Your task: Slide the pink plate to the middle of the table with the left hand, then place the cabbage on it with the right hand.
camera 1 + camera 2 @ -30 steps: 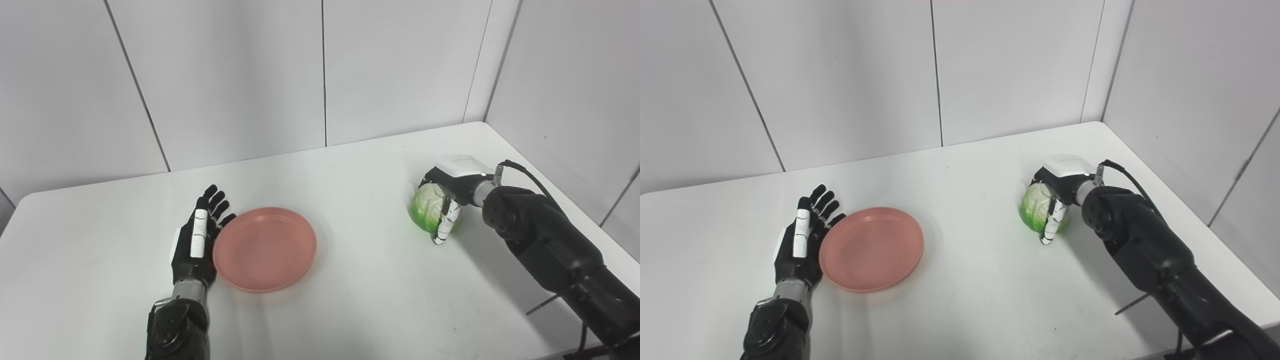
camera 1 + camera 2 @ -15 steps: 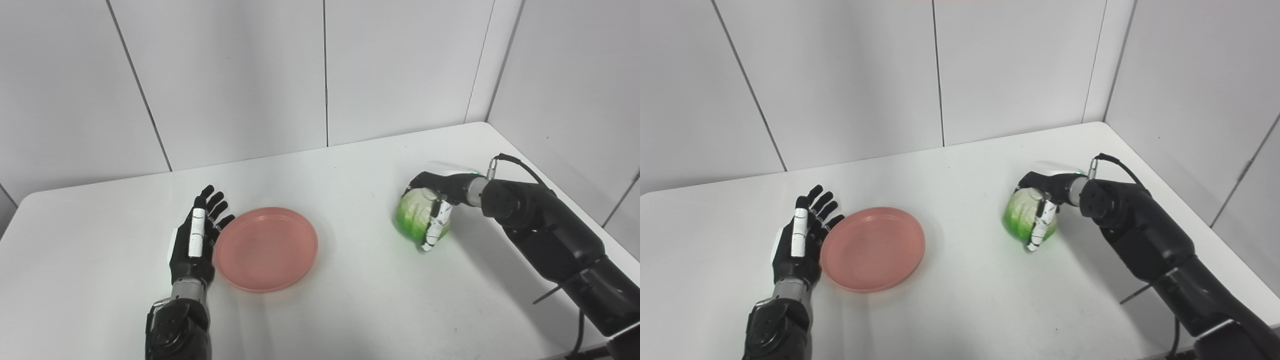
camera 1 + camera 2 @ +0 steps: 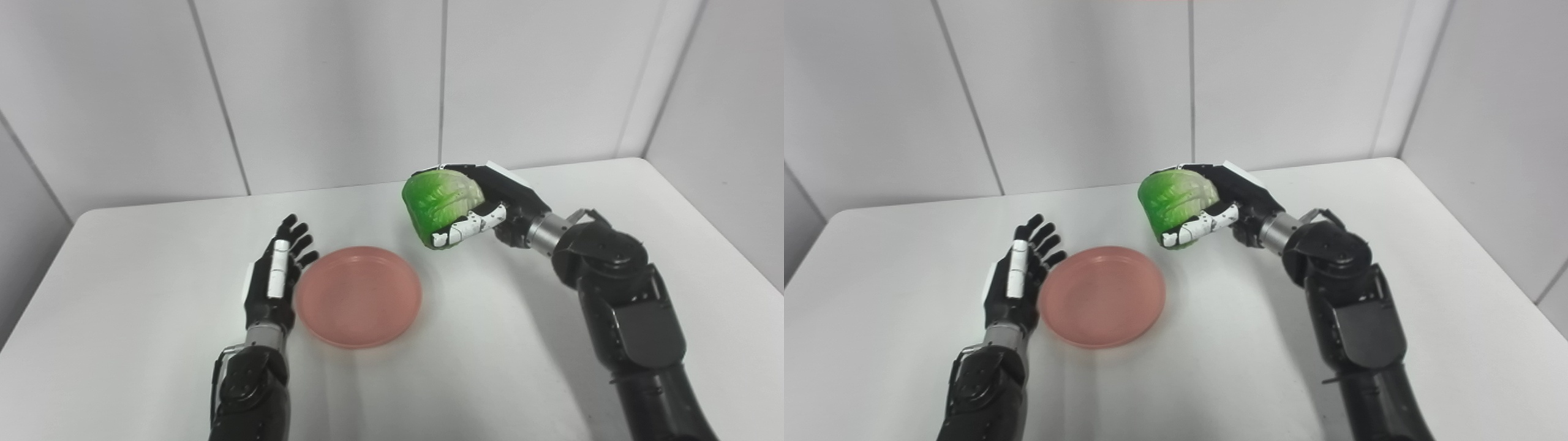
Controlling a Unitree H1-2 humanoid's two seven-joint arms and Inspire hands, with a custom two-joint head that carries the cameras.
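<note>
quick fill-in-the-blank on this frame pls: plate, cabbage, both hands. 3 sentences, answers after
1. The cabbage is held off the table by the ____ hand.
2. The left hand sits open beside the pink plate, on the plate's ____ side.
3. The plate lies flat on the table and holds ____.

Missing words: right; left; nothing
</note>
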